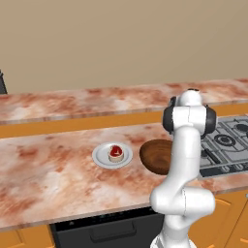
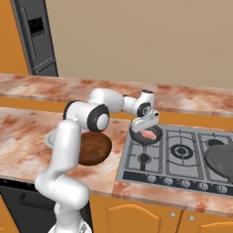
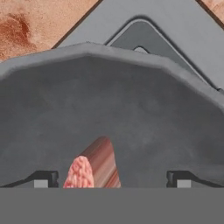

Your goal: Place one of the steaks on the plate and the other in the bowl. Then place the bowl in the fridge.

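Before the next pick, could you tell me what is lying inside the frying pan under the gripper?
A pale pink steak lies in the frying pan, between the open gripper fingertips. The gripper hides part of the pan floor.

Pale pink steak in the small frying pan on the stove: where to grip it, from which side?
From straight above, I'd say, fingers across the narrow width of the pale pink steak. It stands tilted on its edge in the small dark grey frying pan, whose raised rim blocks a side approach. The gripper hangs over it, fingers wide apart.
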Motion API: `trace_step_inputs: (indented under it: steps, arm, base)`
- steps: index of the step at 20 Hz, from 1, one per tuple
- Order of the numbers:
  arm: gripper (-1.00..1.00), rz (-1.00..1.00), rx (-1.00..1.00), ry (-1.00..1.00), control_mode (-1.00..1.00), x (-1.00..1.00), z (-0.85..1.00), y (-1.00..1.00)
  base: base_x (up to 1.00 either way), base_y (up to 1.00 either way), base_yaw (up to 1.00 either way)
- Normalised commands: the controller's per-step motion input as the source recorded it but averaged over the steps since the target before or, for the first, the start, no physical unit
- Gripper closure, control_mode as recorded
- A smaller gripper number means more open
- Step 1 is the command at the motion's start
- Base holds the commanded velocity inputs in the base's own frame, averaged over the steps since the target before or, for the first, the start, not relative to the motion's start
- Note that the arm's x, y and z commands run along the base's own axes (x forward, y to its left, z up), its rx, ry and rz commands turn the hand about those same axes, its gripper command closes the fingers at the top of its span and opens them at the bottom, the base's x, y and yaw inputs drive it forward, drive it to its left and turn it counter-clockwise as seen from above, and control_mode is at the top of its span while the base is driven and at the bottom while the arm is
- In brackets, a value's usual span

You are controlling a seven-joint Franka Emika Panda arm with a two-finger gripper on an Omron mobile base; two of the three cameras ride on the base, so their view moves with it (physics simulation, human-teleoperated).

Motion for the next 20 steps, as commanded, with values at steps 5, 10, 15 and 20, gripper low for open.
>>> trace_step_inputs:
  steps: [5,10,15,20]
  arm:
    - [1.00,0.00,0.00,0.00,-1.00,-0.35,-0.16,0.00]
    - [1.00,0.00,0.00,-0.02,-1.00,-0.24,-0.01,0.04]
    - [1.00,0.00,-0.05,-0.04,-1.00,-0.10,0.21,0.27]
    - [1.00,0.00,-0.24,-0.03,-1.00,-0.07,0.85,0.12]
  base:
    - [0.00,0.00,0.00]
    - [0.00,0.00,0.00]
    - [0.00,0.00,0.00]
    - [0.00,0.00,0.00]
